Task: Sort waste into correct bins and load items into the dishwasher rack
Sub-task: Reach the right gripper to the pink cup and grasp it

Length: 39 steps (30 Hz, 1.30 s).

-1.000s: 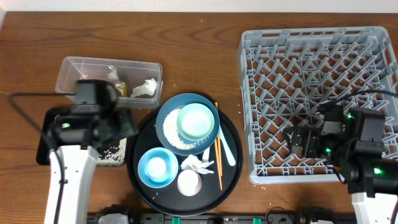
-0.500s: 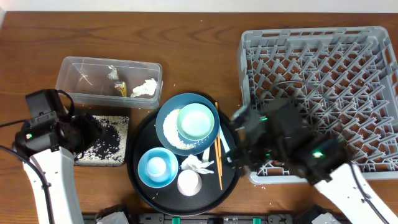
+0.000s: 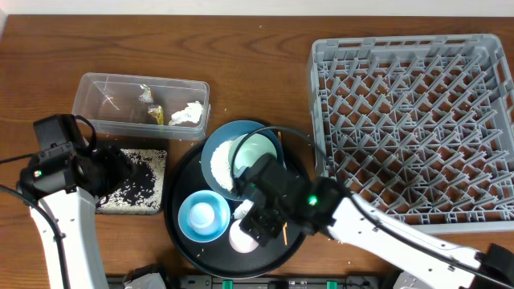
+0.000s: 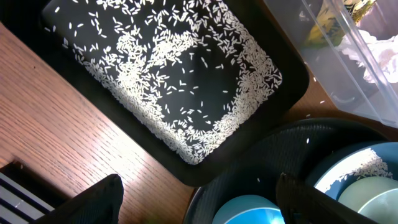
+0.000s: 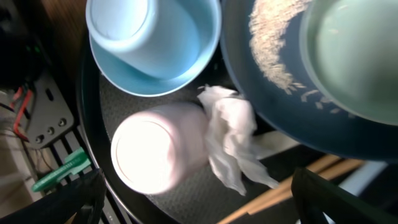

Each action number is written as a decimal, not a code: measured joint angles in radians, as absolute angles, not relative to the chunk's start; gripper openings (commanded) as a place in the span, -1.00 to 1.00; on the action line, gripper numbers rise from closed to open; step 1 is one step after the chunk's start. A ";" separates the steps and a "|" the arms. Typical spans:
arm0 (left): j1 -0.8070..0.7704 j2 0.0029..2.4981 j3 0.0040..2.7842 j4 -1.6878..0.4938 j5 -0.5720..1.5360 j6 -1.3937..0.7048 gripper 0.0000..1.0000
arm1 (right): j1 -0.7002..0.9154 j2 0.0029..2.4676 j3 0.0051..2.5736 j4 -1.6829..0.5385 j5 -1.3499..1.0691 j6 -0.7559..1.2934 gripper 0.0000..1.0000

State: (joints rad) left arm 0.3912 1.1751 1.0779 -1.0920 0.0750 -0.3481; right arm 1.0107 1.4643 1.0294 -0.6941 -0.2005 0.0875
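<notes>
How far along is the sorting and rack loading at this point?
Done: a napkin and a wrapper lie in the clear tub; rice covers the black tray. In hand: the open right gripper hovers over the crumpled napkin beside the pink cup. Left: rice grains on the dark-blue dish, and all tableware, since the dishwasher rack holds nothing.

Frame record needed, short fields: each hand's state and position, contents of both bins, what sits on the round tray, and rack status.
left hand: open, empty, above the flat black tray
right hand: open, empty, above pink cup and crumpled napkin
clear tub: another napkin, wrappers
flat black tray: rice
round tray: dark-blue dish with rice and pale-green bowl; light-blue bowl holding pale-blue cup; chopsticks
rack: no dishes visible
</notes>
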 measured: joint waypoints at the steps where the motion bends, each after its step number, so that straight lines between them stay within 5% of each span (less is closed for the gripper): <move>1: 0.391 1.176 1.078 -1.092 0.075 -0.348 0.60 | 1.024 1.476 1.029 -0.690 -0.191 0.088 0.86; 15: 0.391 1.177 1.078 -1.092 0.075 -0.348 0.60 | 1.130 1.621 1.029 -0.593 -0.121 0.120 0.82; 39: 0.391 1.177 1.078 -1.092 0.075 -0.348 0.60 | 1.147 1.629 1.036 -0.621 -0.096 0.170 0.07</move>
